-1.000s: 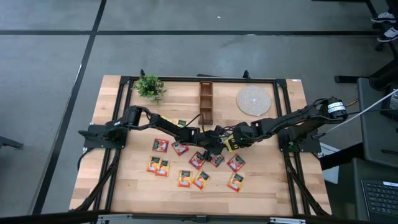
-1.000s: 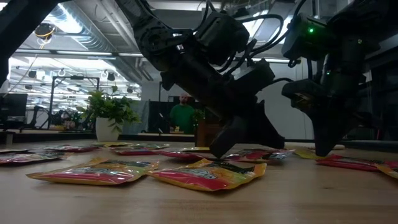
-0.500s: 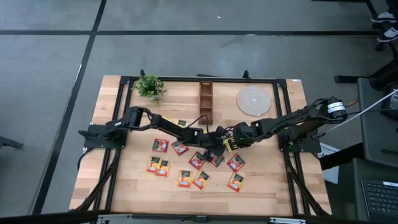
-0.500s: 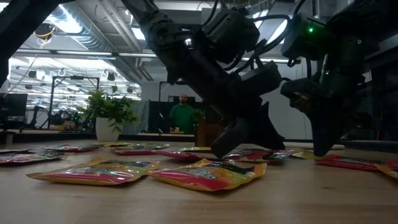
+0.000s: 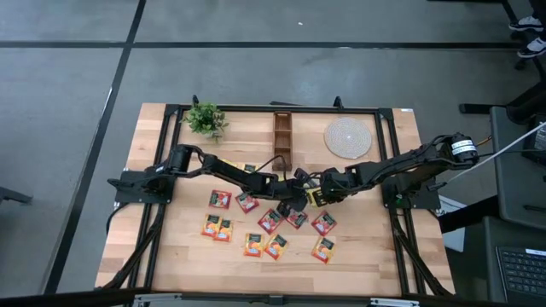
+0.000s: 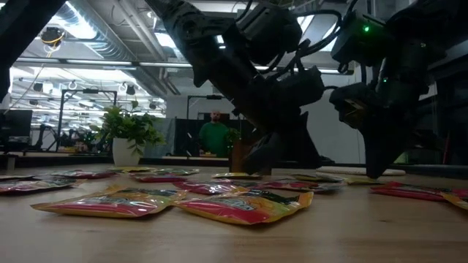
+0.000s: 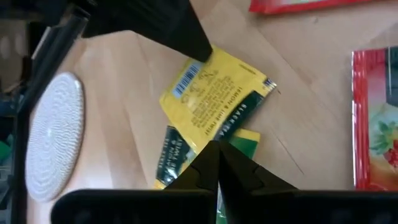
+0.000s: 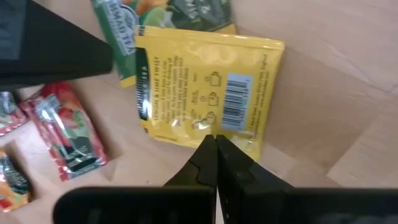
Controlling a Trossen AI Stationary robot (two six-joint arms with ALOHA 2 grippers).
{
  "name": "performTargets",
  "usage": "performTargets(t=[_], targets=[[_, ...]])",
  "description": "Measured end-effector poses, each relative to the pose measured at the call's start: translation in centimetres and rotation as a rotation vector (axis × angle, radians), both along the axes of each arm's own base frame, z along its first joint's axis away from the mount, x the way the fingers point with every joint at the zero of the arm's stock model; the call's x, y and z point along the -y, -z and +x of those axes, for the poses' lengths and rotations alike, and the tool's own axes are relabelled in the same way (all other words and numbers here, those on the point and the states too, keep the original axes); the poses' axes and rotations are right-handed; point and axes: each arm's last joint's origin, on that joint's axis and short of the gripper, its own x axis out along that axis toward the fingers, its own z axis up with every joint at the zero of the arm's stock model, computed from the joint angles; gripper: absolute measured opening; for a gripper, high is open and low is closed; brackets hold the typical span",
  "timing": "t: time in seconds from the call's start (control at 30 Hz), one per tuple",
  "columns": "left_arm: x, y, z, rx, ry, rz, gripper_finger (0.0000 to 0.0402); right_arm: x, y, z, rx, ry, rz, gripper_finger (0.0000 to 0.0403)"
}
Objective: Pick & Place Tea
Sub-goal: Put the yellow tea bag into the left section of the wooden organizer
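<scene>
1. High view: I have both arms reaching in to the middle of the pale wooden counter (image 5: pixel 358 256). The left pincer (image 5: pixel 293 197) and the right pincer (image 5: pixel 312 198) sit just beside each other over a flat yellow tea sachet (image 5: pixel 317 199), probably because both are working that same packet. More red and orange square sachets (image 5: pixel 271 246) lie spread toward the near edge. A small green potted plant (image 5: pixel 205 118), a brown wooden divided box (image 5: pixel 282 141) and a round pale woven mat (image 5: pixel 348 137) stand along the far edge; I judge the box to be the likely destination.

2. Low view: The two dark arms come down close together mid-counter, tips near the surface. A red and yellow sachet (image 6: pixel 245 205) lies nearest the camera. A person in a green top (image 6: pixel 215 136) stands far back in the room.

3. Left wrist view: My left pincer (image 7: pixel 218 163) is fully closed, tips pressed together with nothing between them, at the edge of the yellow sachet (image 7: pixel 214 99), which lies over a green one (image 7: pixel 174 155). I read a barcode and what looks like "LEMON", not cleanly.

4. Right wrist view: My right pincer (image 8: pixel 215 157) is also closed tight and empty, its tip touching the yellow sachet's (image 8: pixel 205 93) edge. The packet shows its back: barcode, small cup icons, a dark green strip with lettering I cannot read. It lies flat, not lifted.
</scene>
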Motion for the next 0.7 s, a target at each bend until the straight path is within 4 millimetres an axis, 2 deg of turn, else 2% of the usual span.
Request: performTargets(t=[0.27,0.43,0.6,0.7], targets=[[-0.1,0.0,-0.1,-0.017,0.015,0.05,0.0002,0.0,0.0,0.0,-0.003,-0.001,-0.001,0.0],[-0.8,0.0,-0.1,-0.023,-0.034,0.091,0.0008,0.0,0.0,0.0,0.001,-0.002,-0.002,0.0],[-1.1,-0.6,-0.1,-0.011,-0.098,0.122,0.0017,-0.3,-0.9,-0.2,0.042,-0.016,0.001,0.0],[-1.1,-1.3,-0.1,0.023,-0.109,0.058,0.002,-0.6,-1.6,-0.5,0.057,-0.014,-0.01,0.0]])
